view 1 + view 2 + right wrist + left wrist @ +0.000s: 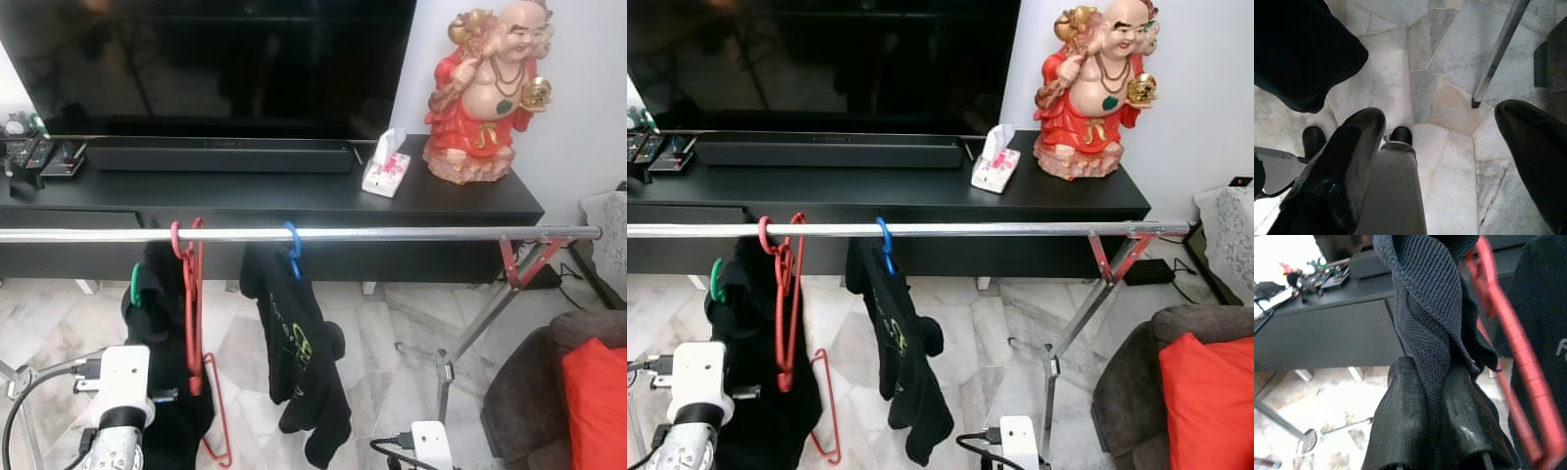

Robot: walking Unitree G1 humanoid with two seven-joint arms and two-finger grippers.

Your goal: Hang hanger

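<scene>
A silver rail (392, 234) runs across in front of me. Two red hangers (192, 304) hang empty from its left part. Further right, a blue hanger (293, 247) on the rail carries a black T-shirt (299, 362). Left of the red hangers, a dark knitted garment (157, 304) with a green hanger (135, 286) in it sits just below the rail. My left gripper (1430, 368) is shut on a fold of that garment (1425, 308), with a red hanger (1508, 357) right beside it. My left wrist (122, 387) is in front of the garment. My right gripper (1440, 142) hangs open over the floor.
Behind the rail stands a black TV bench (470, 201) with a television (216, 59), a soundbar (220, 157), a tissue box (385, 168) and a red statue (488, 93). The rack's slanted leg (490, 313) stands to the right. A brown sofa with a red cushion (596, 397) fills the right corner.
</scene>
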